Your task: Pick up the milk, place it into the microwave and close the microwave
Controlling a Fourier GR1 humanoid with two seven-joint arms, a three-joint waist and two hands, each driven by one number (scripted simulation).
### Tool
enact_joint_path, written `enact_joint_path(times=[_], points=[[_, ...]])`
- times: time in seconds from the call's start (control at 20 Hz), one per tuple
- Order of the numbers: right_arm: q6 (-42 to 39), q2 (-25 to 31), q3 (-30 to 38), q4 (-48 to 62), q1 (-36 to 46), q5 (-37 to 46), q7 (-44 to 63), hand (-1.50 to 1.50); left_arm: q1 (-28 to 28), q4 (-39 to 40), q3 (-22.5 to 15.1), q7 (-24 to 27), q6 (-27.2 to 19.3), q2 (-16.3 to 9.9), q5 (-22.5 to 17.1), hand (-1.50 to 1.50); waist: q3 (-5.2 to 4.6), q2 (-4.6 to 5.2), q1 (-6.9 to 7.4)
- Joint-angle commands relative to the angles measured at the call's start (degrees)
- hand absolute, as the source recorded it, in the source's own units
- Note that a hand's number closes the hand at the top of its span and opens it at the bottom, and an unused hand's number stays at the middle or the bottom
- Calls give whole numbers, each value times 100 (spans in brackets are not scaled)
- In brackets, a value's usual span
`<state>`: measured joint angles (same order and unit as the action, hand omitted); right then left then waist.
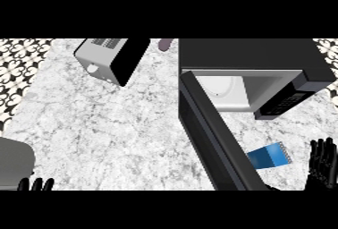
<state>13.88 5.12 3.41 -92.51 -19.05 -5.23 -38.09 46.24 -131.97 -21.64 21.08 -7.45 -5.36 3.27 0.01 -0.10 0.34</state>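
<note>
Lying half-hidden behind the open microwave door (214,134), milk (269,155); right hand (322,167) fingers straight, left hand (36,184) unclear.

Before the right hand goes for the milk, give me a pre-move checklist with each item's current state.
1. Microwave door open: ok.
2. Microwave cavity free of objects: ok as far as visible.
3. Milk in sight, lying on the counter beside the door: ok.
4. Right hand open, holding nothing: ok.
5. Left hand away from the milk, at the lower left edge: ok.
6. Door leaves a path to the cavity: cannot tell.
</note>
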Motion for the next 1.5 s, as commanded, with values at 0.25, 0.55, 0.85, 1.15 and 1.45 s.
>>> enact_joint_path(times=[0.25,0.55,0.85,1.15,1.45], points=[[-469,282,466,1475,548,-126,-473,-150,505,-67,-87,459,26,-265,-216,-150,1,0,32],[-526,134,453,2058,396,27,-1013,-150,27,225,-41,314,-158,-198,-141,-150,0,6,-13],[-792,366,794,3369,1311,-91,-1316,-150,410,94,-261,524,-252,-231,-24,-150,3,4,28],[-1169,508,875,4251,1558,-74,-1735,-150,177,212,-81,395,-323,-314,-178,-150,2,9,7],[-1716,453,971,5405,2082,-189,-2422,-150,319,-87,-10,314,-158,-572,-409,-150,8,14,29]])
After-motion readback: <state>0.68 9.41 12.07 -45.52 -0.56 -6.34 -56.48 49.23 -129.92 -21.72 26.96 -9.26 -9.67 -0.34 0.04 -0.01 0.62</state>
